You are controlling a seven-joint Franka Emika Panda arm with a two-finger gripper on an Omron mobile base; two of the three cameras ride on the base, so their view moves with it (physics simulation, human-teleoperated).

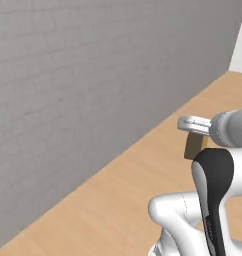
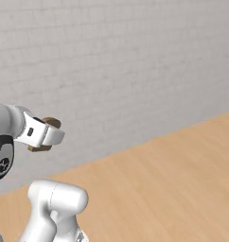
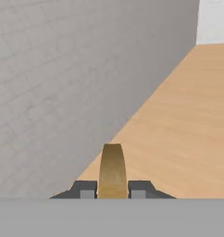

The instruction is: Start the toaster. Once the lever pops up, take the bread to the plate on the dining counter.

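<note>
Bread (image 3: 112, 170), just the one slice, is pinched edge-on between my gripper (image 3: 112, 190) fingers, which are closed right down onto it, one dark tip on each flat side. From the hand cam I'm looking straight at the brown crust edge sticking up between the tips, with a grey brick wall (image 3: 63, 83) running off to the left and a light wood floor (image 3: 188, 115) spreading out to the right. So the count is one slice, one gripper, two walls, one stretch of wood floor. In my left base cam the slice (image 1: 194, 145) pokes out as a brown block under the white hand, up off the floor and held out in front of the base near the wall. In the right base cam it (image 2: 51, 122) peeks out behind the gripper body (image 2: 40, 132), brown showing above and below. Arm pose: the forearm reaches roughly level toward the wall, wrist out front, with the elbow link folded low down by the base.
</note>
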